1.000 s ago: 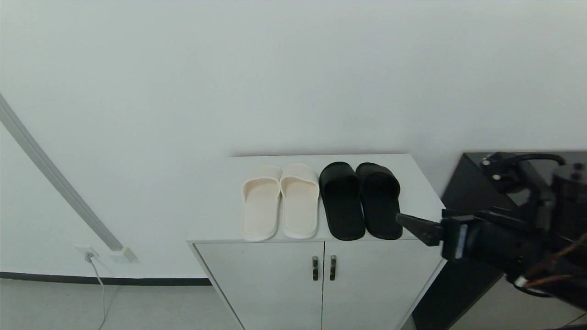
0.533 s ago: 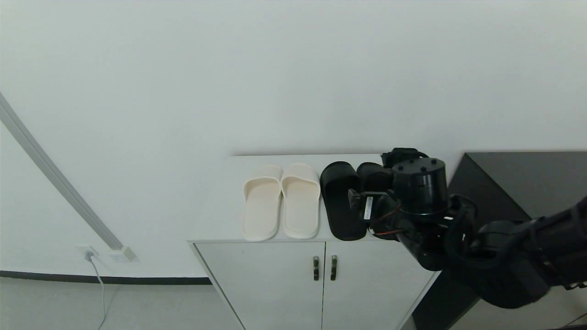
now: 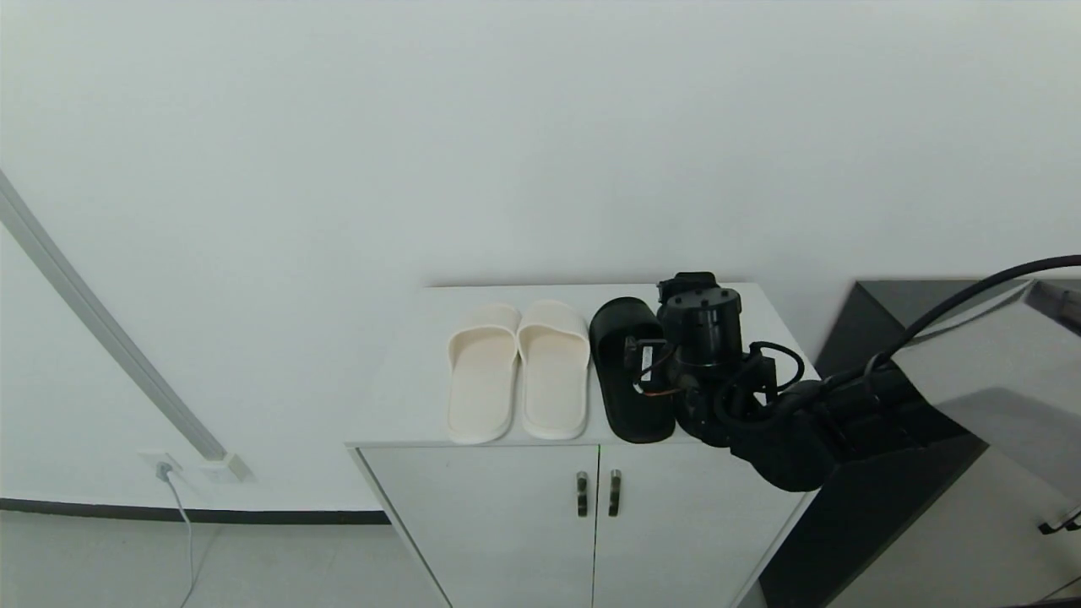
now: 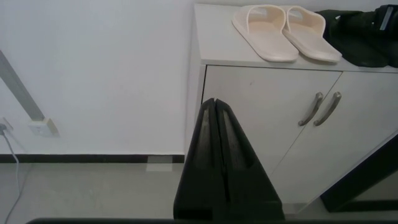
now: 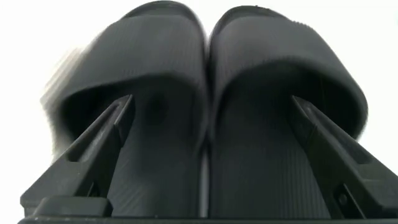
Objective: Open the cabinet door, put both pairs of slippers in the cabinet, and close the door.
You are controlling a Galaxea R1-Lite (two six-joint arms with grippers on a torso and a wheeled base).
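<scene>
Indoor room, set out like a home entryway; real home or staged corner, cannot tell. Plain white wall (image 3: 540, 143), dark skirting strip (image 3: 169, 512) at its foot, pale grey floor (image 3: 253, 566). Low white cabinet (image 3: 490, 523) against the wall, two doors shut, paired metal handles (image 3: 581, 494) at the centre seam. On its top, cream slippers (image 3: 517, 371) and black slippers (image 3: 629, 380) side by side, toes to the wall. Wall socket (image 3: 160, 466) low down, grey cable (image 3: 187, 532) plugged in. Grey strip (image 3: 93, 317) runs diagonally across the wall. Black furniture unit (image 3: 853, 523) just beside the cabinet's right edge.
</scene>
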